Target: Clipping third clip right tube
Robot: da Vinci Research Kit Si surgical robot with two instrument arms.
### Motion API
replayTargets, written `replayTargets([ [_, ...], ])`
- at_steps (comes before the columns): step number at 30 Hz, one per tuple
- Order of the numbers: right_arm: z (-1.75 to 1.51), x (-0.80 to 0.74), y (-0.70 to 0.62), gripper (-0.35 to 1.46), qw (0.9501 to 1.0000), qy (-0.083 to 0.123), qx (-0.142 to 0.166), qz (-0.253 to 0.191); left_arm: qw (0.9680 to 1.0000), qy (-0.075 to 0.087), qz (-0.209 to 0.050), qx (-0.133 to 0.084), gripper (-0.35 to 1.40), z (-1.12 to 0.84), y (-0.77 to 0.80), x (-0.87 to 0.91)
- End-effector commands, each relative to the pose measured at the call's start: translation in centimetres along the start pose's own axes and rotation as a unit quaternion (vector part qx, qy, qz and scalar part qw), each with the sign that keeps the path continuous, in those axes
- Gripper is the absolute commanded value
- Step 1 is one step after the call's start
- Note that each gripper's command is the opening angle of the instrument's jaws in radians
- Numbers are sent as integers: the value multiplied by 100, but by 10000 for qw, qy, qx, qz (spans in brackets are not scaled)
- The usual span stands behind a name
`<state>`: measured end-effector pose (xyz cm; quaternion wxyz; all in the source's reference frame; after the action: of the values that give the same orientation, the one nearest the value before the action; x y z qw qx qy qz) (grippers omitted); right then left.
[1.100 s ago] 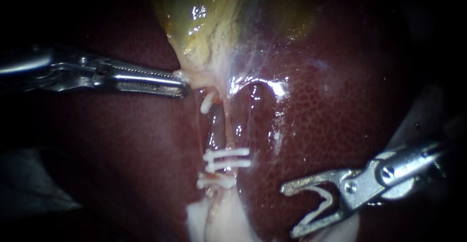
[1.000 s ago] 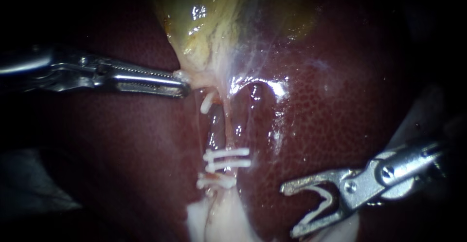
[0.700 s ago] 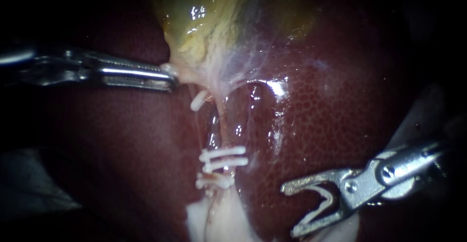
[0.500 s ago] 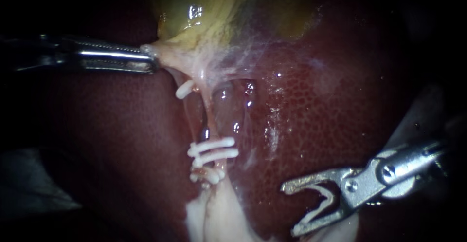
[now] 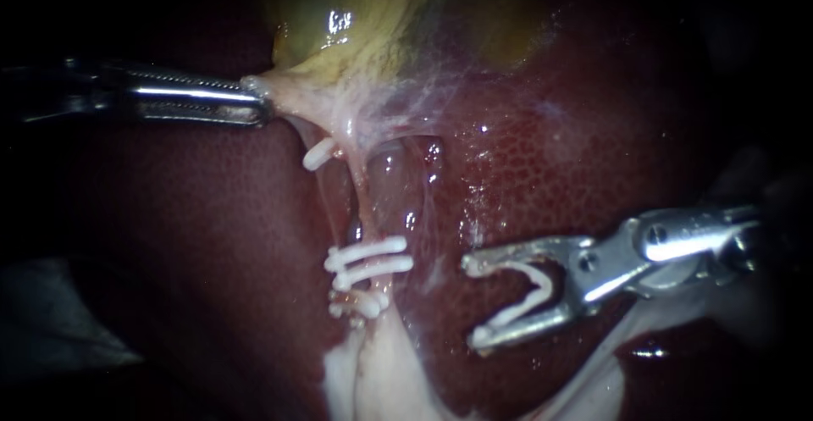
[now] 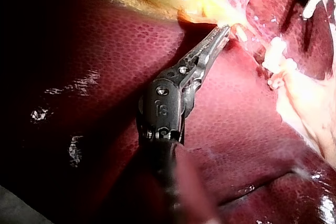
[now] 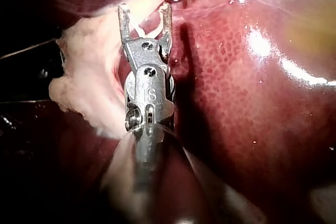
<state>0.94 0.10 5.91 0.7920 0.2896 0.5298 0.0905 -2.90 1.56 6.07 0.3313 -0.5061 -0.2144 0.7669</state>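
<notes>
**Left instrument** [image 5: 261,106]: jaws closed on pale tissue [image 5: 284,97] at the neck of the gallbladder [image 5: 373,23], which is stretched taut.
**Right instrument** [image 5: 471,301]: jaws stand wide but hold the loaded clip [image 5: 535,290], white and open, between them. They hover over the liver [image 5: 593,158] just beside the tubes [image 5: 366,205], apart from them.
On the tubes sit 1 upper clip [image 5: 319,155] and 3 lower clips [image 5: 369,262].

Left instrument [image 5: 257,104] drawn up-left, stretching gallbladder [image 5: 364,40], right instrument [image 5: 472,302] with clip [image 5: 532,292] nearer tubes [image 5: 366,205]
</notes>
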Motion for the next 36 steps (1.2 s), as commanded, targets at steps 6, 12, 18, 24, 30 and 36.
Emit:
replayTargets([
  [6,26,5,34,49,9989,17,-203,431,10000,0,-1,8,-35,0,3,1],
  [12,40,1,67,49,9954,229,-434,818,10000,0,-1,9,-35,0,4,1],
  [18,52,-11,87,50,9920,276,-366,1176,10000,1,-1,11,-35,0,4,0],
  [24,71,-16,94,49,9880,550,-136,1434,10000,2,-3,18,-35,0,6,1],
  [30,89,-11,100,49,9808,954,186,1688,10000,1,-3,16,-35,0,6,1],
  [36,100,-3,103,49,9729,1328,440,1839,10000,2,-3,17,-35,0,6,1],
])
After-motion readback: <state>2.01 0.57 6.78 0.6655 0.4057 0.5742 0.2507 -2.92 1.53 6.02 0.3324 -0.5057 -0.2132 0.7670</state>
